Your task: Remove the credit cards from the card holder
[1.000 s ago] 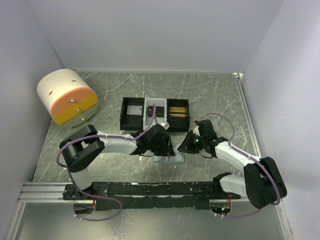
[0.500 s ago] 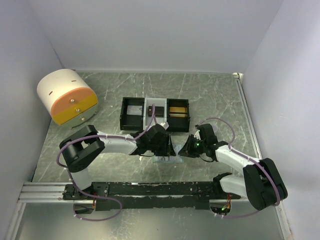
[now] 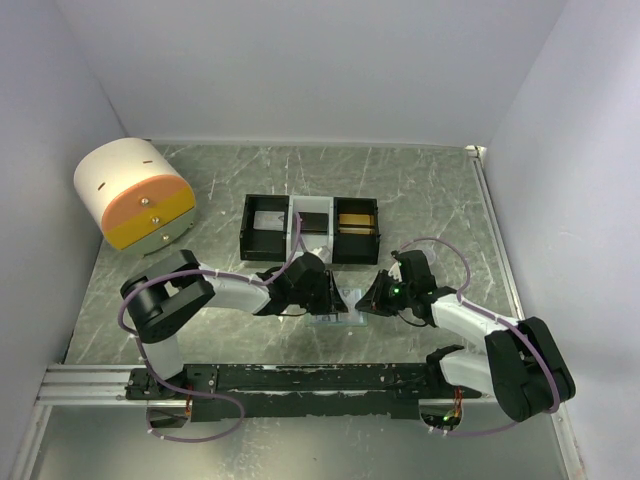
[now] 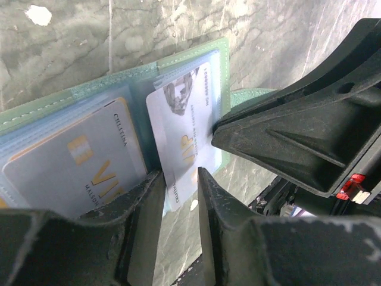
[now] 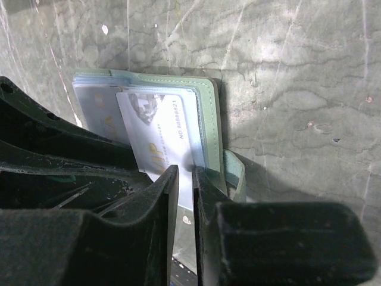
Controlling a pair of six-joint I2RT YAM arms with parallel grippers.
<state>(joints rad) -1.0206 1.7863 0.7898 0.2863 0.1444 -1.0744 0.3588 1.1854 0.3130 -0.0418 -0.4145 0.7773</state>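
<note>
Just beside the tray (image 3: pixel 245 230), the card holder (image 4: pixel 178 62) bares a thin, probably slick credit card (image 4: pixel 178 125), best pinched at its jutting end, where my left gripper (image 4: pixel 180 179) and right gripper (image 5: pixel 186 176) meet, whether gripping I cannot tell.

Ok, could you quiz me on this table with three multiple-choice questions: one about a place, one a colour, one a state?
1. The card holder lies: A on a shelf; B on the table, outside the tray; C inside that tray.
2. Its edge is: A red; B black; C green.
3. The holder is: A open; B folded shut; C upside down.
B: it rests on the table surface. C: the stitched border is green. A: both panels show cards.
</note>
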